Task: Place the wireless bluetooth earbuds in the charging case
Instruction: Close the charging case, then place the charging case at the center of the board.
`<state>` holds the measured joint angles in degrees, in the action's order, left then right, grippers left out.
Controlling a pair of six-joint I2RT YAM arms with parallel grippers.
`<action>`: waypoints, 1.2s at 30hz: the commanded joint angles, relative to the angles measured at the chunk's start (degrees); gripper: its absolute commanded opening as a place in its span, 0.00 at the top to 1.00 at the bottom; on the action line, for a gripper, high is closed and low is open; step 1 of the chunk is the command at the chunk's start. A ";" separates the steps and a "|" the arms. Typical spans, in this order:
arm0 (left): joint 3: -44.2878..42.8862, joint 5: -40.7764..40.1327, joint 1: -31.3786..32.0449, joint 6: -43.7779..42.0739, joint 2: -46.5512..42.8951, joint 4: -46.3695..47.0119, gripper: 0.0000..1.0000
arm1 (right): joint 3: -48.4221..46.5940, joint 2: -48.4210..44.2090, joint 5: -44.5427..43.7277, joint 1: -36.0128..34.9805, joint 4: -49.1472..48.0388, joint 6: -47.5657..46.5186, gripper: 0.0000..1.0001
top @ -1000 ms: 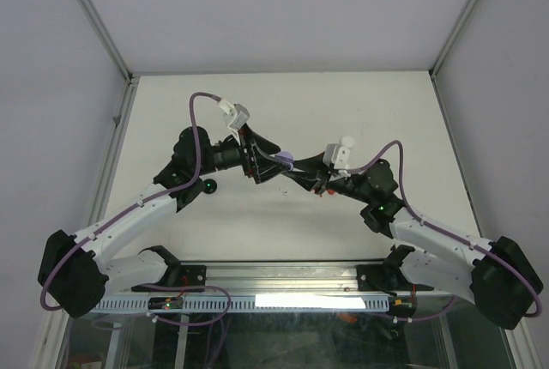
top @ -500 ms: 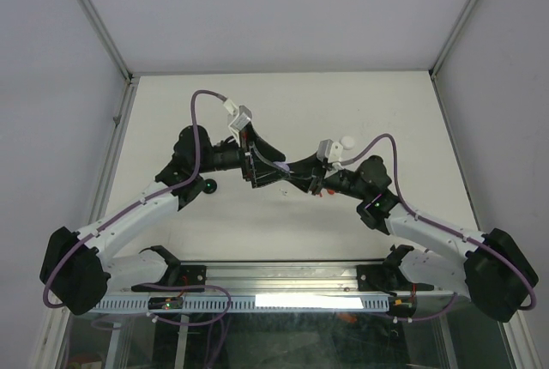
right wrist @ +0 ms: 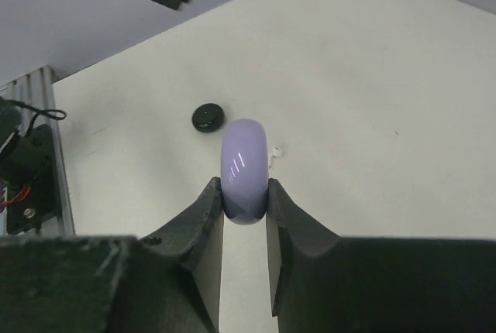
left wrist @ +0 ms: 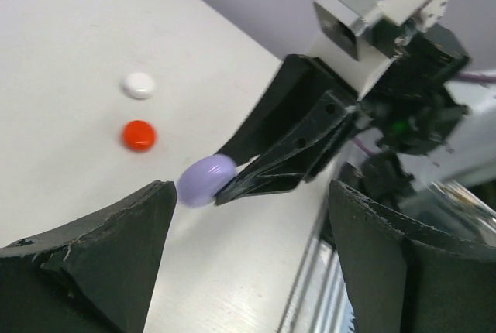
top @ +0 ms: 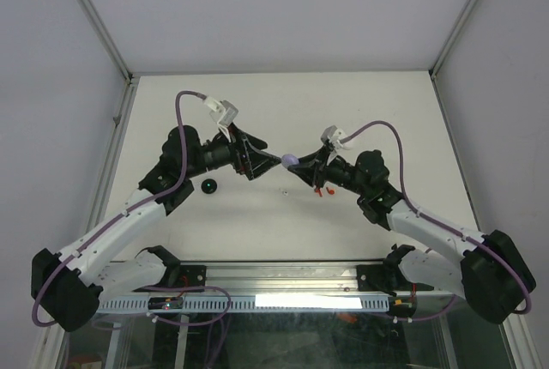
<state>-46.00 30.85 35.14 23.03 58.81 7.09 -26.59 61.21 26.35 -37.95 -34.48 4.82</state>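
While the left gripper (left wrist: 249,193) gapes wide, holding nothing, the lavender case (right wrist: 244,164) hangs just ahead of its jaws, clamped edge-on in the right gripper (right wrist: 243,191). One tiny white earbud (right wrist: 274,150) lies on the table (right wrist: 387,77) beyond the right gripper's jaws.

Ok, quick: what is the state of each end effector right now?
Left end effector: open, holding nothing.
Right end effector: closed on the lavender charging case.
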 commanded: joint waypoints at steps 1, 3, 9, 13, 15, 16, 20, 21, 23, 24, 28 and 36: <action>-2.65 -20.84 -0.69 -6.75 -4.36 -10.99 0.17 | -4.59 -0.71 -7.53 3.22 9.29 6.04 0.93; -2.12 -26.88 -0.80 -7.90 -5.73 -14.07 0.13 | -5.41 -0.87 -9.40 4.80 14.62 7.88 0.93; 0.21 -39.57 -0.86 -9.80 -7.22 -18.91 0.01 | -5.75 -1.17 -14.38 12.72 24.90 15.51 0.92; 0.17 -43.13 -1.10 -10.81 -6.70 -21.92 0.01 | -3.93 -1.89 -14.18 21.23 29.41 20.92 0.91; 0.14 -44.52 -1.28 -11.45 -6.69 -23.30 0.01 | -2.81 -2.41 -14.20 26.49 31.47 23.01 0.90; 0.17 -45.30 -1.34 -11.62 -6.61 -23.71 0.01 | -2.27 -2.68 -14.56 28.64 32.24 23.77 0.89; 0.12 -46.31 -2.26 -11.28 -5.85 -24.24 0.01 | 0.79 -2.81 -13.93 37.05 32.69 26.46 0.89; -0.02 -46.12 -2.63 -11.13 -5.74 -24.39 0.01 | 1.30 -2.34 -13.49 38.73 32.60 27.11 0.89; -0.03 -45.98 -3.36 -11.15 -5.68 -24.47 0.01 | 2.05 -0.58 -12.52 41.58 32.25 28.01 0.89; 0.03 -45.74 -3.78 -11.17 -5.72 -24.57 0.01 | 2.33 0.49 -11.71 42.80 32.01 28.41 0.89; 0.37 -43.61 -5.66 -10.40 -5.51 -24.56 0.01 | 2.66 5.48 -9.32 46.17 30.52 29.11 0.87; 0.50 -41.72 -7.09 -9.68 -4.93 -24.50 0.01 | 1.32 10.52 -10.86 49.39 33.83 27.85 0.59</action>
<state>-45.43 -12.62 28.75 12.95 54.11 -18.68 -23.90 70.94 16.45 10.61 -1.72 33.10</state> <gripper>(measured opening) 0.990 0.339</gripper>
